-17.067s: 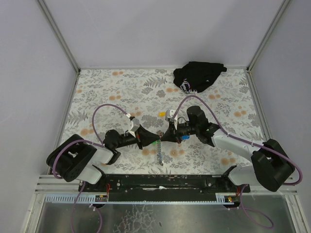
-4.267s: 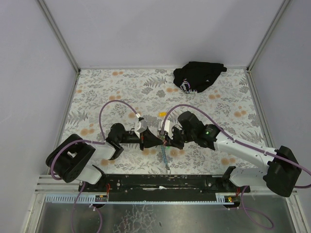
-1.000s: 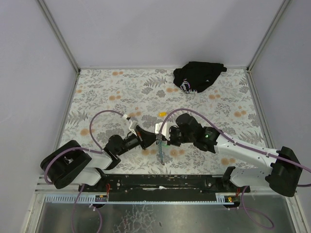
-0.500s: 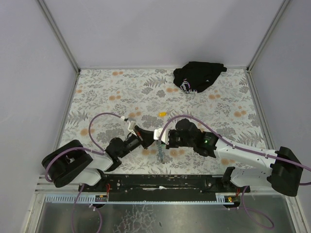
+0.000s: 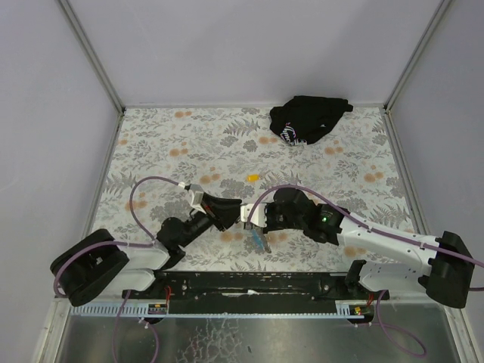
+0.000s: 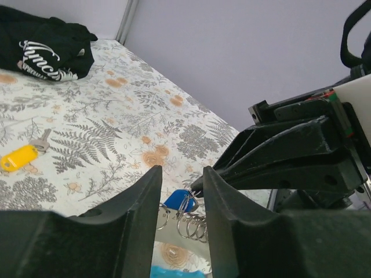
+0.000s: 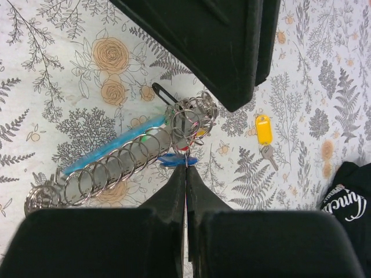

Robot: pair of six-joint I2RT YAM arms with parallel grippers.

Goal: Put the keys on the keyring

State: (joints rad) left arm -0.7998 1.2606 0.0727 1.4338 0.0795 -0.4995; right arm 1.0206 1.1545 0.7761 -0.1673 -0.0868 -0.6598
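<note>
My right gripper is shut, its tips pinching the thin ring of the keys, whose blue tag lies flat just beyond them. This ring hangs against the keyring, a long coil of silvery metal loops on a light-blue strap with a green tag beside it. My left gripper stands open just in front, with the blue tag and some loops showing through the gap, untouched by either finger. In the top view both grippers meet near the table's front middle, left, right.
A second key with a yellow tag lies on the floral cloth beyond the grippers, also visible as the yellow tag from above. A black cloth bundle sits at the back right. Grey walls enclose the table.
My left gripper, shut half a second ago, has opened and let go near the keyring's end. The right gripper stays shut; both arms shifted only slightly.
</note>
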